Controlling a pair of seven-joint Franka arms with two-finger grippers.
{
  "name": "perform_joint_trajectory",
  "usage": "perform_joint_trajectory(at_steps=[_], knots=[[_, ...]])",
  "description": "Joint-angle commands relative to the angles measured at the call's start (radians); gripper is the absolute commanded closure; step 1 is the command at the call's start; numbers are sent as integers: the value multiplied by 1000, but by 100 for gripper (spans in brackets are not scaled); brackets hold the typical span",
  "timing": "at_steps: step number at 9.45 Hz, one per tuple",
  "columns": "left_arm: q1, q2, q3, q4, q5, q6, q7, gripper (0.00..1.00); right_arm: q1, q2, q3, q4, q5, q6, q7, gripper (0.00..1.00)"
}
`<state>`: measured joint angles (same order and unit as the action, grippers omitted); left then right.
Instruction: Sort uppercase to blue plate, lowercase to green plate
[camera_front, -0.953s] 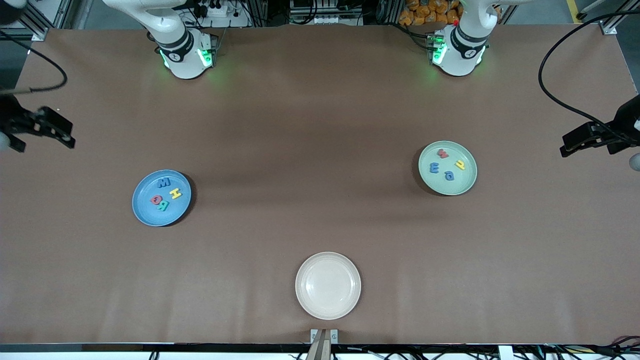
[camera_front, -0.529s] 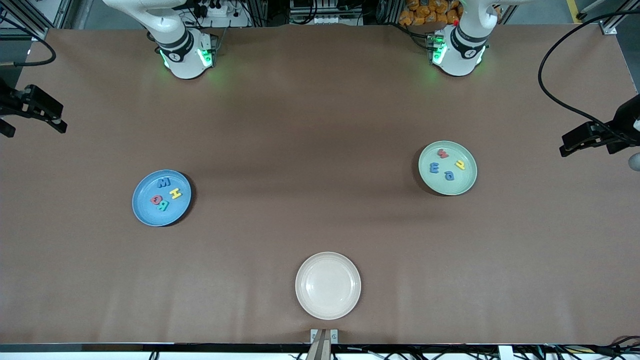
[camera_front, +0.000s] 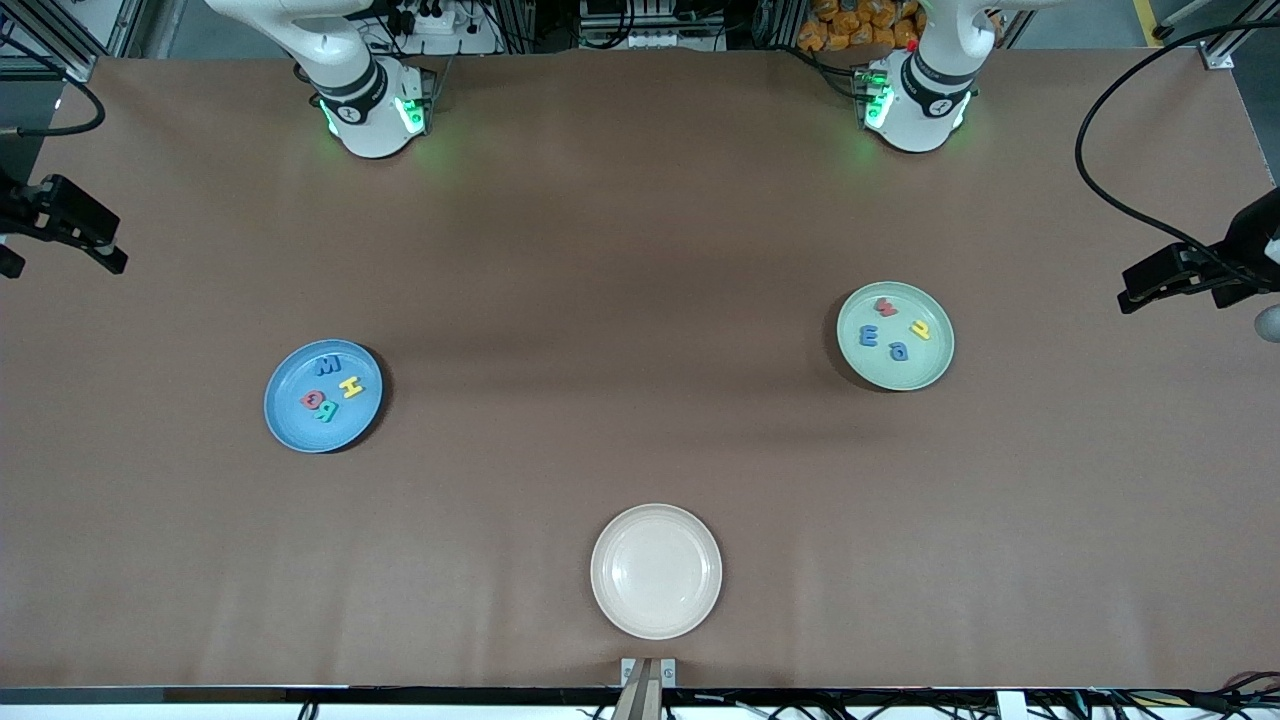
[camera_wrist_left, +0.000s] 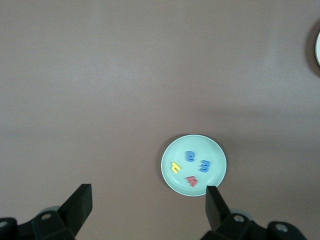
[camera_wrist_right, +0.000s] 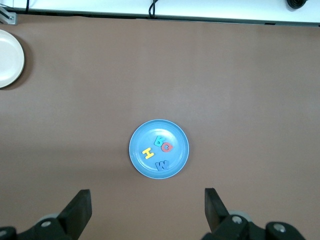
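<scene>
The blue plate lies toward the right arm's end and holds the uppercase letters: blue M, yellow H, red Q and teal R. Toward the left arm's end, the green plate holds the lowercase letters: a red one, yellow h, blue m and blue a. My right gripper hangs high over the table's edge at its own end, open and empty. My left gripper hangs over the edge at its end, also open and empty.
A cream-white plate with nothing in it lies near the front edge, midway between the two ends. Black cables loop over the table corners at both ends. The two arm bases stand along the back edge.
My right gripper has risen a little. The left gripper and all plates and letters have stayed put.
</scene>
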<state>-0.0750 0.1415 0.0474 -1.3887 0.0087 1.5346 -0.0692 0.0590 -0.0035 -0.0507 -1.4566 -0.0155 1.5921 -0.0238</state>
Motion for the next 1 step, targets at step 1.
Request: perform_joint_trajectory(at_steps=[1], knots=[[3,-7,3,5,-12,-16,20,0,-21,-9,12,-1,19,-9,24,0]])
